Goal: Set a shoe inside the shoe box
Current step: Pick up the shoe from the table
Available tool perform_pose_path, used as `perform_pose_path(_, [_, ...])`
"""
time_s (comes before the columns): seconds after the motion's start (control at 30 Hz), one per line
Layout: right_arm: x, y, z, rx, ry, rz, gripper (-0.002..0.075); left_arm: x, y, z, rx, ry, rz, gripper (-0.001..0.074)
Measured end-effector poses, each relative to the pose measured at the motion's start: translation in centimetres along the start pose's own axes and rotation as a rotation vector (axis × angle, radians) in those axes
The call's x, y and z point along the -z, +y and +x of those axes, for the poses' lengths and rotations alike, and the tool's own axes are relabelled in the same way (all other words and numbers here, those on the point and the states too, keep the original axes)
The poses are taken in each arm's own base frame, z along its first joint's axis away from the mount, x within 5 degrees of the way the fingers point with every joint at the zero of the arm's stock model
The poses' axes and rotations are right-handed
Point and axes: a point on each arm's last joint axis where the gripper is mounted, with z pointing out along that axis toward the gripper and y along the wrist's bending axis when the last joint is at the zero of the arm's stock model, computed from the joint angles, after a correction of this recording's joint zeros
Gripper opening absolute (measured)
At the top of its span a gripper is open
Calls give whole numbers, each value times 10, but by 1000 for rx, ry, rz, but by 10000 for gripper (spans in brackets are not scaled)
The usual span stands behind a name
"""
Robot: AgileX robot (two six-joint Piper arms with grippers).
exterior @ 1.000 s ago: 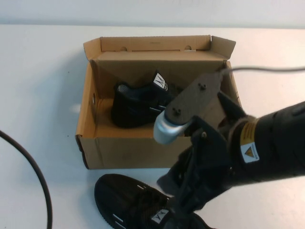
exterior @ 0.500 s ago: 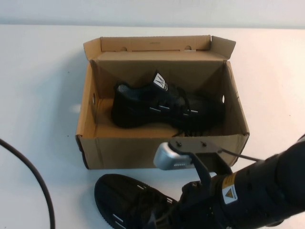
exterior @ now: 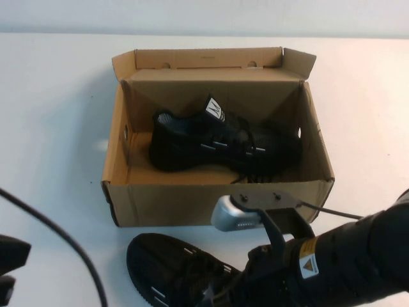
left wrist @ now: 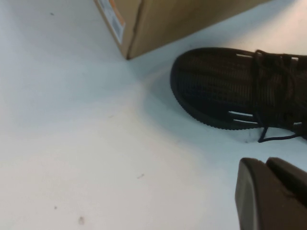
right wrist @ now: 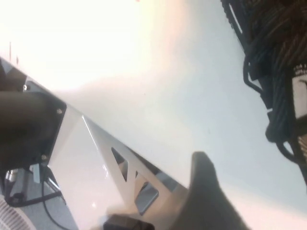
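Right hand point(exterior: 214, 295): low at the near edge of the desk point(exterior: 57, 128), in front of the shoe box and over the spare shoe; its fingers are spread and nothing is between them.
Right finger point(right wrist: 207, 191): bare, with the spare shoe's laces just beside it in the right wrist view.
Left hand point(left wrist: 266, 167): at the near left corner of the desk, well apart from the box; fingers pressed together, holding nothing.
Shoe point(exterior: 217, 137): inside the shoe box, lying lengthwise across its floor, heel to the robot's left, toe to its right, white tongue label toward the far wall.
Shoe box point(exterior: 192, 201): mid-desk, flap lid standing up at the far side, top open.
Spare shoe point(exterior: 169, 272): the matching mate, on the desk just in front of the box's near wall, not touching it as far as I can tell.
Cable point(exterior: 70, 246): black, curving over the near left of the desk.
Progress, judged: one shoe is in, the spare shoe is still to be placed.
Step in hand, judged: reaching down to grasp the spare shoe.
Handling note: lower the right hand with care, so the open fingers do not hook the spare shoe's laces.
Second note: keep off the near cardboard wall, since a knock there would likely shift the box.
Left arm: best left parked.
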Motion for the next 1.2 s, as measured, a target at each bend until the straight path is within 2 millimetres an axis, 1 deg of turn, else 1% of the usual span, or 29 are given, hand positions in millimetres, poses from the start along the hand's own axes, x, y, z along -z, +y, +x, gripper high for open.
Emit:
perform_pose_path(0.2, [-2,-1,-5,-42,-46,8,397,-15,1,-8,18,48,64,-1])
perform_pose_path(0.37, [-16,-6,-7,-71,-17,46,396,-16,0,-10,14,42,82,-1])
perform_pose_path(0.43, [-20,-8,-9,-68,-16,59,384,-16,0,-10,12,41,84,-1])
perform_pose_path(0.47, [-21,-9,-10,-61,-21,65,368,-16,0,-10,12,41,85,-1])
perform_pose_path(0.53, [-24,-11,-11,-46,-27,82,305,-16,-1,-10,13,40,86,-1])
perform_pose_path(0.6, [-25,-13,-12,-20,-32,103,215,-16,-1,-10,13,40,86,-1])
perform_pose_path(0.67, [-25,-16,-13,19,-40,131,100,-16,-1,-10,13,40,86,-1])
perform_pose_path(0.73, [-25,-18,-14,59,-49,159,40,-16,-1,-10,13,40,87,-1])
perform_pose_path(0.77, [-25,-19,-15,79,-53,172,22,-16,-1,-10,13,40,87,-1])
perform_pose_path(0.93, [-24,-24,-15,153,-50,226,8,-16,-1,-10,9,40,87,-1])
perform_pose_path(1.03, [-21,-23,-15,222,-47,229,8,-16,-1,-10,8,41,89,-1])
perform_pose_path(1.2, [-9,-16,-14,346,23,240,7,-16,-3,-11,16,33,111,-1])
